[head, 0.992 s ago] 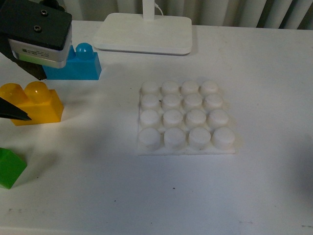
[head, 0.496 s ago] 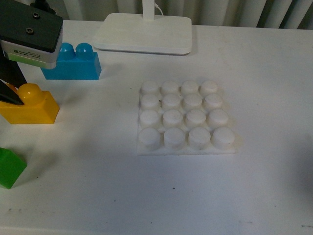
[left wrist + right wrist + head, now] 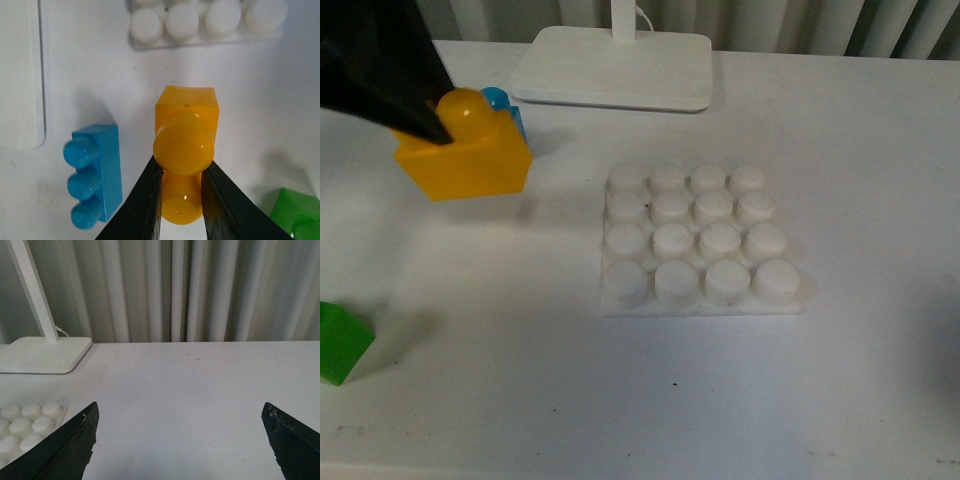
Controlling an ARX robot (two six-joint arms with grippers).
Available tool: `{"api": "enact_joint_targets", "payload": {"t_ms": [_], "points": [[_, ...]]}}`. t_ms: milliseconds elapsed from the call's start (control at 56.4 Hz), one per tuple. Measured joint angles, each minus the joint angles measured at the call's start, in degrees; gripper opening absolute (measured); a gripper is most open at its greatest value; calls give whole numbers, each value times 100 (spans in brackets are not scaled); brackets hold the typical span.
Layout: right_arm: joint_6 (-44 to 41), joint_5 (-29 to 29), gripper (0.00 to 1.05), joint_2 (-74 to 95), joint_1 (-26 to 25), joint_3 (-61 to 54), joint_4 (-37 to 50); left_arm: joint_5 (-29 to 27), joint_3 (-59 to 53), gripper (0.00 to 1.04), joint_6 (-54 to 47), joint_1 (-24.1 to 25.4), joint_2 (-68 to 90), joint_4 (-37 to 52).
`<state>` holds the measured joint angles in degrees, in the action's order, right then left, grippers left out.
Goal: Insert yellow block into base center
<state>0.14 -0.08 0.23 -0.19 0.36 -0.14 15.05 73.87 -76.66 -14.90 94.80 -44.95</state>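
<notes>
The yellow block [image 3: 470, 155] hangs in the air above the table's left part, clamped at its studs by my left gripper [image 3: 430, 125], which is shut on it. In the left wrist view the yellow block [image 3: 187, 117] sits between the black fingers [image 3: 145, 205] of the left gripper [image 3: 182, 192]. The base [image 3: 700, 240], a white plate with round studs, lies at the table's middle, to the right of the block; its edge [image 3: 205, 20] shows in the left wrist view. My right gripper [image 3: 182, 440] is open over bare table, with a corner of the base [image 3: 25, 422] beside it.
A blue brick [image 3: 95, 180] lies on the table beside the held block, mostly hidden behind it in the front view [image 3: 500, 100]. A green block [image 3: 340, 340] sits at the left edge. A white lamp stand [image 3: 615, 65] stands at the back.
The left gripper has lifted the yellow block off the table and carried it up and to the right, toward the base. The blue brick is now mostly hidden behind it.
</notes>
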Motion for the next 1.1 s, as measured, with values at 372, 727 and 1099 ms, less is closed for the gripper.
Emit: {"api": "enact_joint_targets", "payload": {"t_ms": [372,727,1099], "points": [[0,0,96,0,0,0,0,173,1060,18,649,-1086,1027,9],[0,0,96,0,0,0,0,90,2052,18,798,-1429,1823,-317],[0,0,96,0,0,0,0,-157,2568,18,697,-1460,2197,-876]]}}
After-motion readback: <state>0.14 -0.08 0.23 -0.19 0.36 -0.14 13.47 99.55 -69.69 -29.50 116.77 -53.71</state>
